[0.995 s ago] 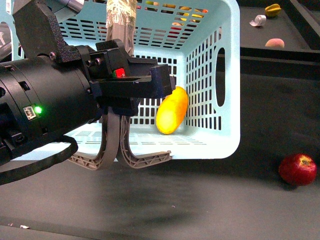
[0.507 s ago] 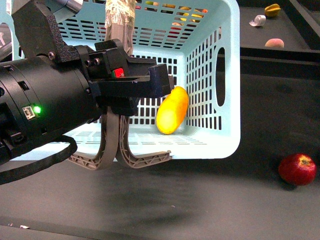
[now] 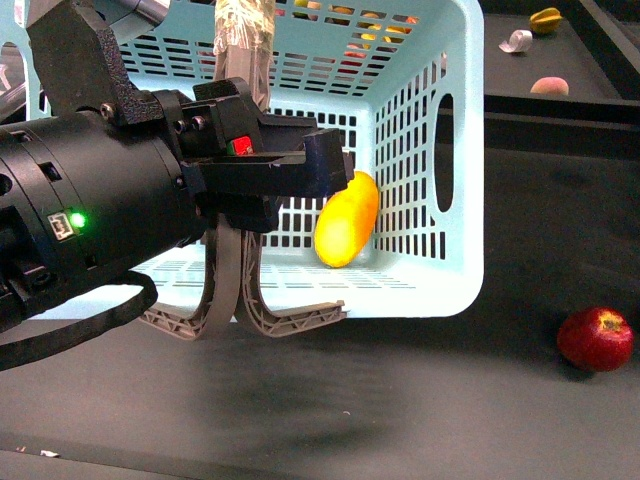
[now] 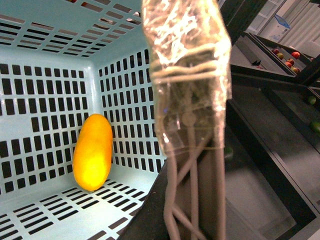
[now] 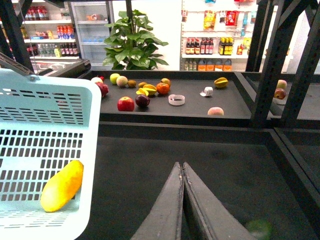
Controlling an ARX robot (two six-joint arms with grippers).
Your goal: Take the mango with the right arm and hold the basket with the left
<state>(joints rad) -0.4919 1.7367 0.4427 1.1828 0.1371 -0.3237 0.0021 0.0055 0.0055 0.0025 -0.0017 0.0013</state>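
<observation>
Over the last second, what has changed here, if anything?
Very little. The light turquoise slotted plastic basket, the yellow-orange oval mango inside it and the black-and-blue left fingers by the grey-brown swing handles edged slightly toward the robot's right. The round red apple on the dark table stayed put. The mango still leans in the basket's corner.

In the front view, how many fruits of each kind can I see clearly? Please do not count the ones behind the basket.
mango: 1, inside the basket
red apple: 1
star fruit: 1
peach-coloured fruit: 1
Total: 4
</observation>
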